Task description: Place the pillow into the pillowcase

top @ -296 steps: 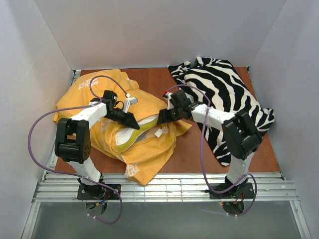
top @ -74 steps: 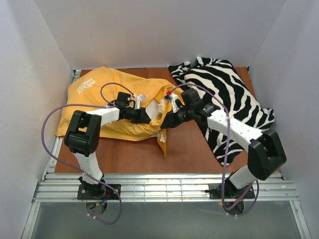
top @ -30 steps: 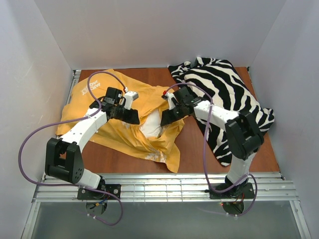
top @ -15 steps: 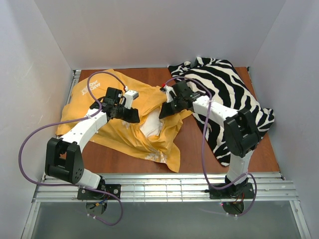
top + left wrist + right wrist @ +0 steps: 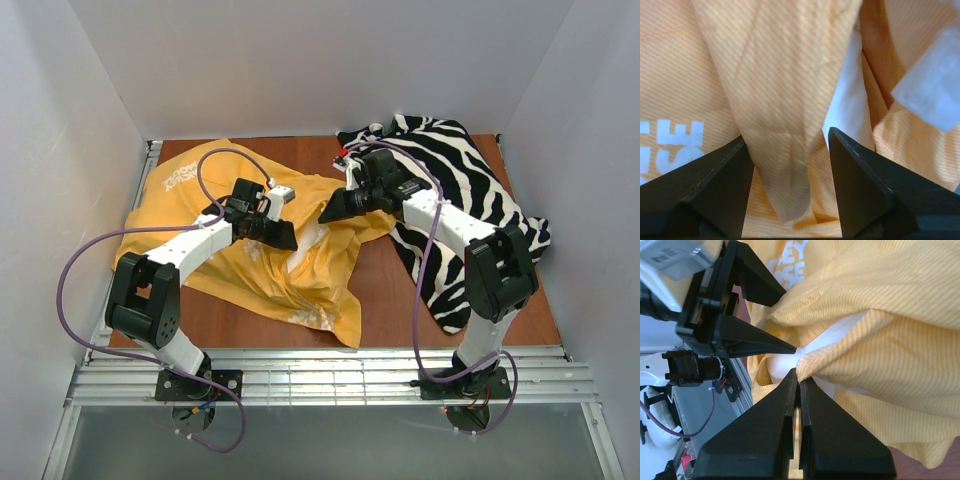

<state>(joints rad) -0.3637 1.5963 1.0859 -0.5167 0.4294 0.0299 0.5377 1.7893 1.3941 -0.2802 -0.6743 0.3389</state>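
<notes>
White arm links (image 5: 190, 240) with black joints (image 5: 145, 290), looping purple cables (image 5: 85, 262) — black wedge-shaped fingers (image 5: 715, 190).

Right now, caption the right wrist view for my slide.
Right pincer pinches the orange pillowcase at its opening, white pillow peeking out; left pincer straddles a fold opposite.

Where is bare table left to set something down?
Bare brown wooden table shows at the front between the orange-yellow fabric pillowcase and the black-and-white zebra-striped cloth, and less at the back between them. Crowded mid-table, where the left arm meets the right arm.
</notes>
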